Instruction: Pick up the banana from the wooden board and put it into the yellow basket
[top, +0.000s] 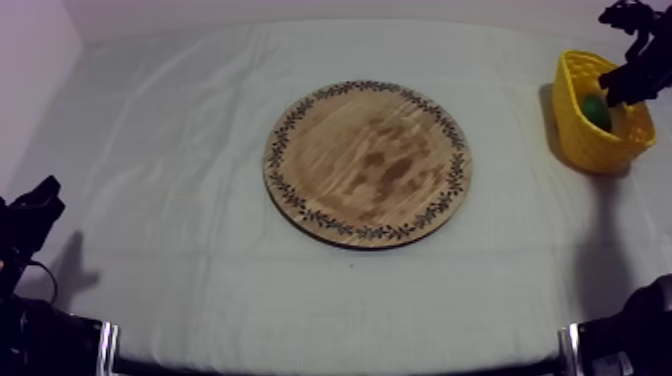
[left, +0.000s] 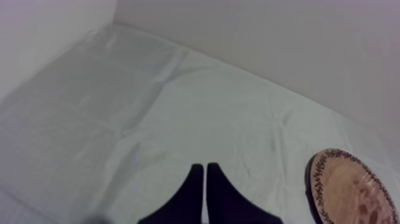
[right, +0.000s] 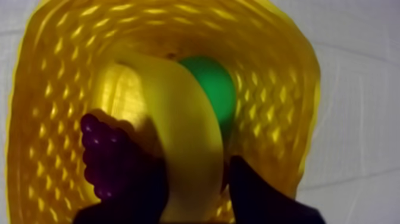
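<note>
Banana (right: 178, 119) between your right claw's open fingers, inside the yellow basket (right: 280, 89).
You see the claw open around the banana beside grapes (right: 101, 155) and a pear (right: 211, 89); your left claw (left: 205, 170) rests closed, empty, near the wooden board (left: 351, 190).

Wooden board (top: 367, 163); matt creased cloth (top: 180, 150); smooth banana (right: 178, 125).

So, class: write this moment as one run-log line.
right gripper half open around banana inside yellow basket | grapes, pear there too | wooden board bare | left gripper shut, over cloth
</note>
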